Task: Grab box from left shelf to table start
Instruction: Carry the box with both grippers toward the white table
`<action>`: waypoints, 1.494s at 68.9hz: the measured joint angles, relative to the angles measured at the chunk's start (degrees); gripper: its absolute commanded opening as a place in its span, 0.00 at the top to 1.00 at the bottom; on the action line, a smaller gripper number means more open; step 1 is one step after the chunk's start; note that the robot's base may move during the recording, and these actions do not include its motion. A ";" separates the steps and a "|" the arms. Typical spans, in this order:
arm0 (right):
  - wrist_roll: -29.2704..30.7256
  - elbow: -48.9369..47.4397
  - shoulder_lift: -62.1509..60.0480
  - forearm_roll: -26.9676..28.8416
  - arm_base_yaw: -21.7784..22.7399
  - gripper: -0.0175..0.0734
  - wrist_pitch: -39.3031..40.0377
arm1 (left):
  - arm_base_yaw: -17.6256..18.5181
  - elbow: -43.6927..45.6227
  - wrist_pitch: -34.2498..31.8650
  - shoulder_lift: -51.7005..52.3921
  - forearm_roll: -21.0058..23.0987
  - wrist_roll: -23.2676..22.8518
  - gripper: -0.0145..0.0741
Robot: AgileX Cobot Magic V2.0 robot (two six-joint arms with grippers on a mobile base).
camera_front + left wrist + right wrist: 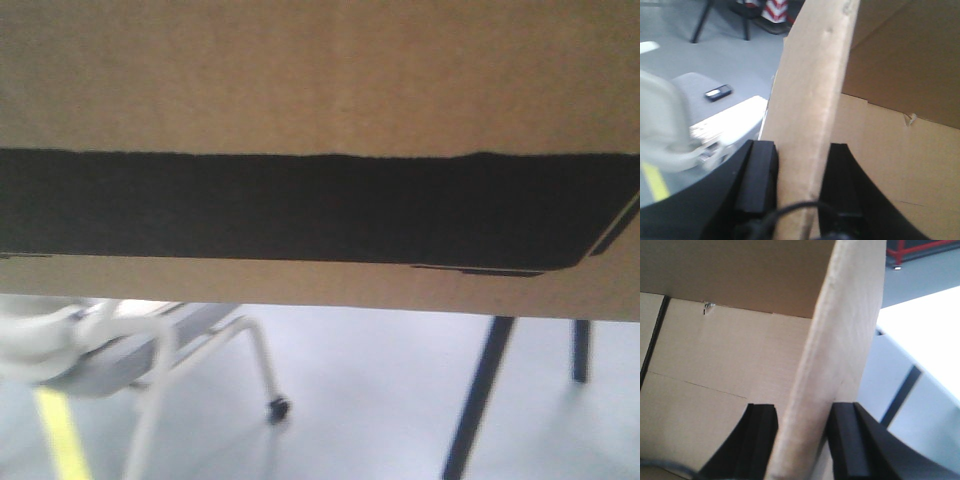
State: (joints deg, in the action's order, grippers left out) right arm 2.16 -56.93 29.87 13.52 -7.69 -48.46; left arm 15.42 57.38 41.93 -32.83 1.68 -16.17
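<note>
The left gripper (799, 177) and the right gripper (801, 435) each pinch a cardboard wall of the box (320, 80) — it fills the front view, above the floor (380, 380), its ends cut off.

I count one box (320, 80). There are two grippers, the left gripper (799, 172) and the right gripper (802, 432), each with two black fingers (757, 180) closed on the box. Below the box I see two dark legs (480, 390), one castor (278, 407) and one yellow line (60, 435).
</note>
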 measured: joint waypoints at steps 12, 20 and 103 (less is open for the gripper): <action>0.00 0.00 0.00 0.00 0.00 0.75 0.00 | 0.00 0.00 0.00 0.00 0.00 0.00 0.95; 0.00 0.00 0.00 0.00 0.00 0.75 0.00 | 0.00 0.00 0.00 0.00 0.00 0.00 0.95; 0.00 0.00 0.00 0.00 0.00 0.75 0.00 | 0.00 0.00 0.00 0.00 0.10 0.00 0.95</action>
State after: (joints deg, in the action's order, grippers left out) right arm 2.16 -56.93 29.87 13.52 -7.69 -48.46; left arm 15.42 57.38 41.93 -32.83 1.78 -16.17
